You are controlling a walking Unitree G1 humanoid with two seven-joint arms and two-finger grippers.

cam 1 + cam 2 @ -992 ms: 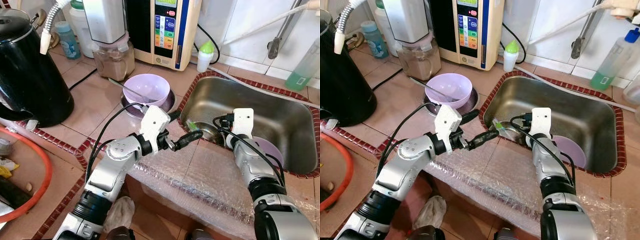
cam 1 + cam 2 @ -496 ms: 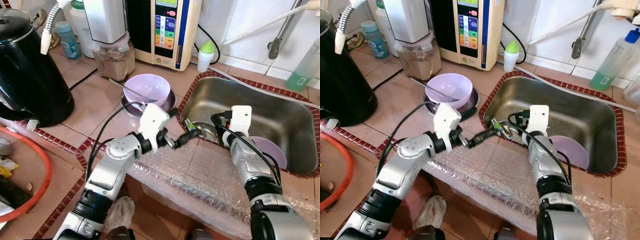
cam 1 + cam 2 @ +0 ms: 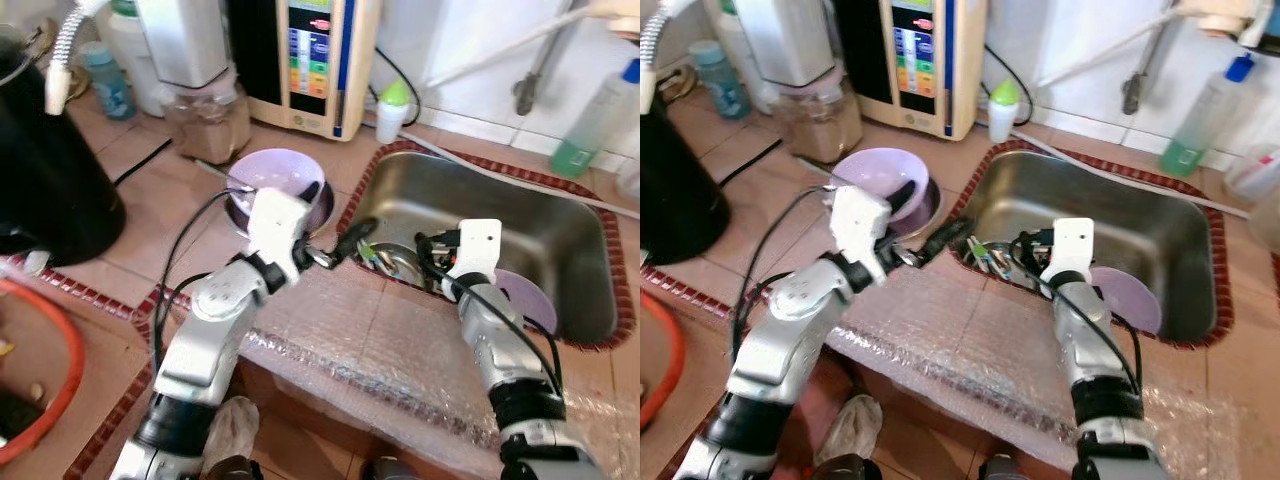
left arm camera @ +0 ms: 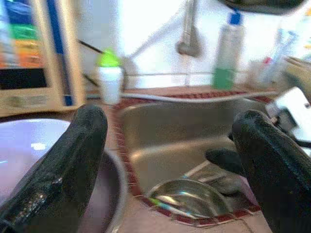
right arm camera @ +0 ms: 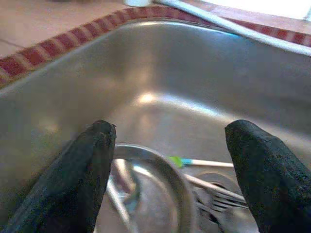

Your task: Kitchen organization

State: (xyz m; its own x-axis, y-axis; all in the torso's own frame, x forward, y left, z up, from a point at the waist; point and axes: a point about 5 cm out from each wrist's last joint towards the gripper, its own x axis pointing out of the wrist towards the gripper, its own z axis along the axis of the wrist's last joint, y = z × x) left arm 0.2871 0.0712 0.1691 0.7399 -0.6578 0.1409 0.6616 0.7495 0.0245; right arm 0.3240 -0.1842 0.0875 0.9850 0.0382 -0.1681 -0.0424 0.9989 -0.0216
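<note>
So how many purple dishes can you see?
2. One pale purple plastic bowl sits on the tiled counter left of the steel sink, with a utensil resting in it. One purple plate lies inside the sink, partly behind the right arm. More may be hidden.

Daylight fills the kitchen, bright and even, strongest on the white wall tiles (image 3: 470,40) up around twelve to one o'clock, where they wash out almost to blank. The steel sink (image 3: 1160,230) throws soft glare off its back wall. Shadows lie faint and short. Both head views look slightly smeared. The wrist views are softer: the near black fingers (image 4: 73,160) are fairly sharp, but the bottles (image 4: 228,51) behind them stay hazy.
</note>
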